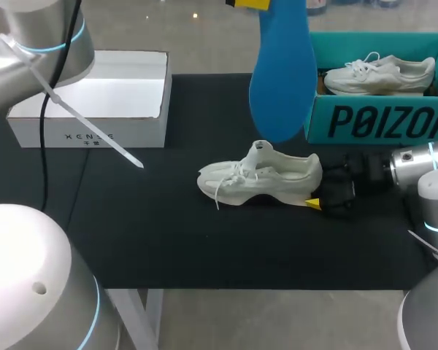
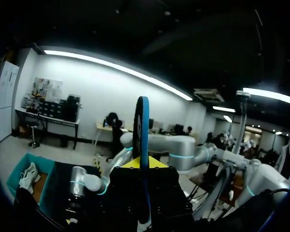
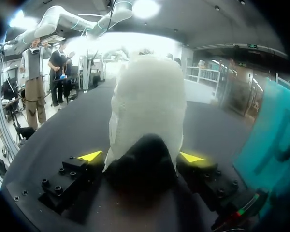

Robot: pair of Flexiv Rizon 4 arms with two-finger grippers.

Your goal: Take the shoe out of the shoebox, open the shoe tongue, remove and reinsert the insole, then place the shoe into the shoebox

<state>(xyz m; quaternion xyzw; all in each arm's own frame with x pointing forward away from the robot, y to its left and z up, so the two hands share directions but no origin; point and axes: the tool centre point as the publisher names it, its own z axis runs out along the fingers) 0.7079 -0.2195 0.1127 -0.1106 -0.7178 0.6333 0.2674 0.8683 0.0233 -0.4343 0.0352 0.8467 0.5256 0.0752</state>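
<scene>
Two boxes stand along the far side of my black table (image 1: 168, 233): an open white shoebox (image 1: 87, 131) toward my left and a teal shoebox (image 1: 379, 120) toward my right, the teal one with a second shoe (image 1: 379, 73) lying in it. The shoe (image 1: 266, 179) I am working on is out on the table, upright on its sole just in front of the teal shoebox, toe toward my left and heel toward my right, tongue standing up at the opening. My right gripper (image 1: 328, 197) sits low at the heel; on the right wrist feed the heel fills the gap of that gripper (image 3: 140, 157), and its two yellow tips press against the shoe (image 3: 147, 106) from either side, so I read it as clamped on the heel. The blue insole (image 1: 277, 80) is out of the shoe and hangs high above the table, over the gap between the shoe and the teal shoebox, pinched at its upper end by my left gripper (image 1: 250, 4). On the left wrist feed the insole (image 2: 143, 145) shows edge-on, running straight up between the fingers of the left gripper (image 2: 143, 169), which are closed on it.
</scene>
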